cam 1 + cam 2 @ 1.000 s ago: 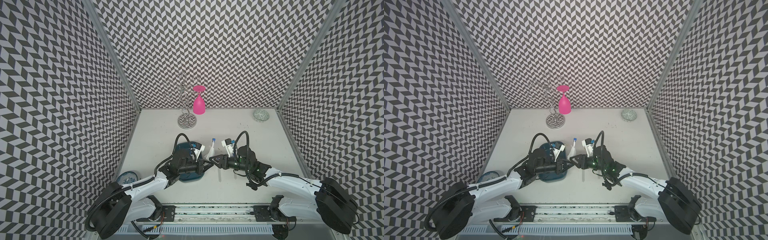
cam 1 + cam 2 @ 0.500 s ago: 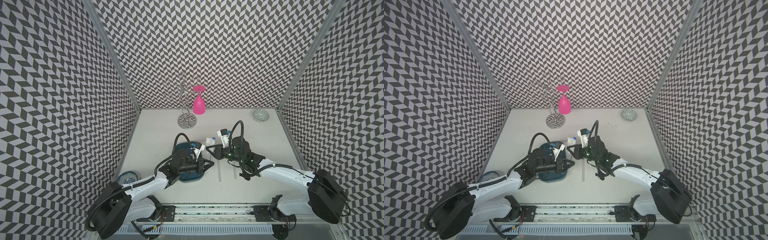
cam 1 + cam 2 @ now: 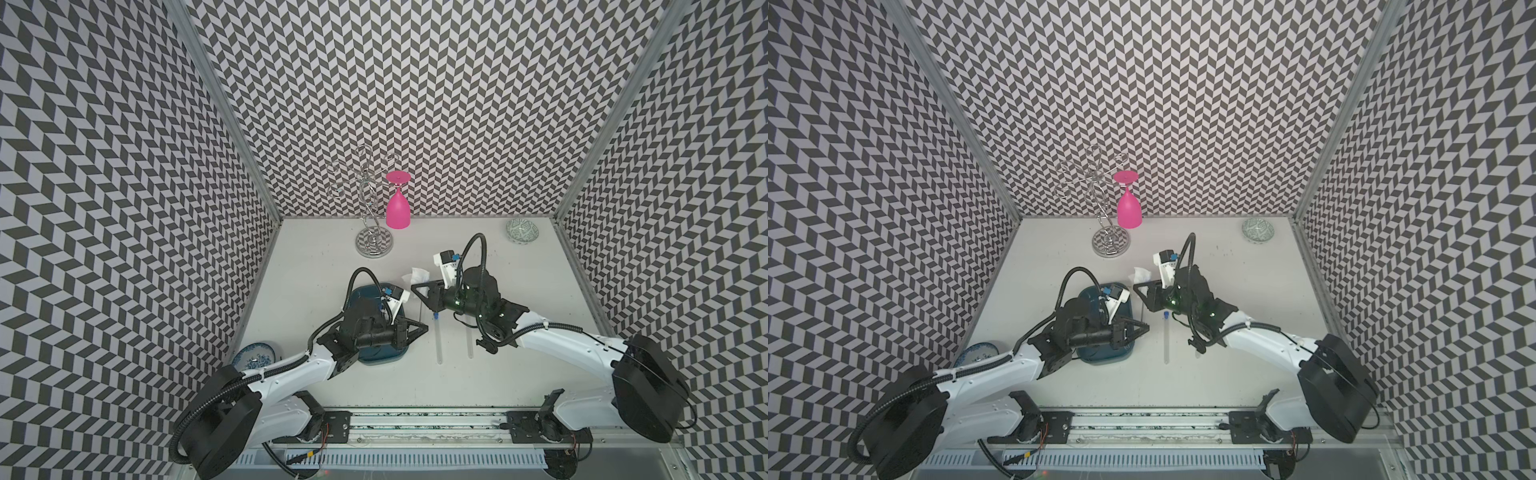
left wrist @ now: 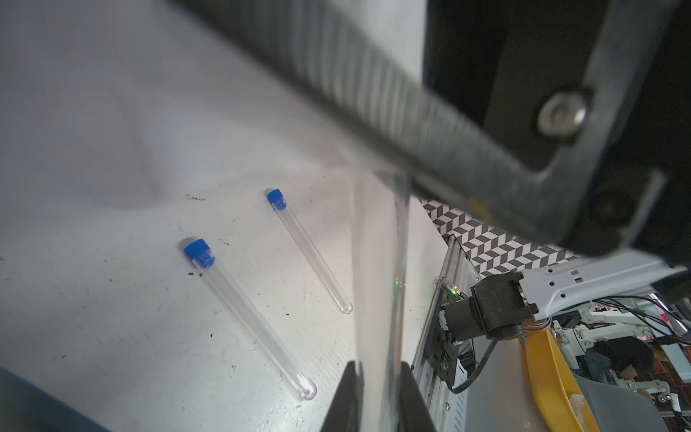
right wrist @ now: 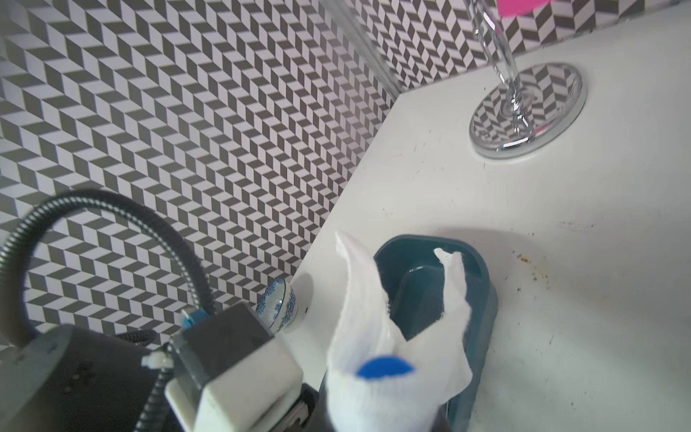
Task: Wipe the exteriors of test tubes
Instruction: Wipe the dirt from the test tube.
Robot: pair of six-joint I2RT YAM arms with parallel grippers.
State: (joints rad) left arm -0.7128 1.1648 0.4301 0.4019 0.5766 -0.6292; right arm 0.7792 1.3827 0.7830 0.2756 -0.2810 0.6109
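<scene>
The right gripper has been carried toward 12 o'clock, closed on the tissue sleeving the cap of the held tube, at 3 o'clock of the tray. The left gripper is clamped on its other end. Light, slick, probably brittle; gentle end grips are advised.

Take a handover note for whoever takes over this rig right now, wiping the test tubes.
The left gripper is shut on one test tube near its uncapped end. The right gripper is shut on the white tissue, wrapped round that tube's blue cap end. Two other tubes lie on the table beside the teal tray. Which are already wiped cannot be told. Left: wipe along the held tube, set it down, check the rest.
</scene>
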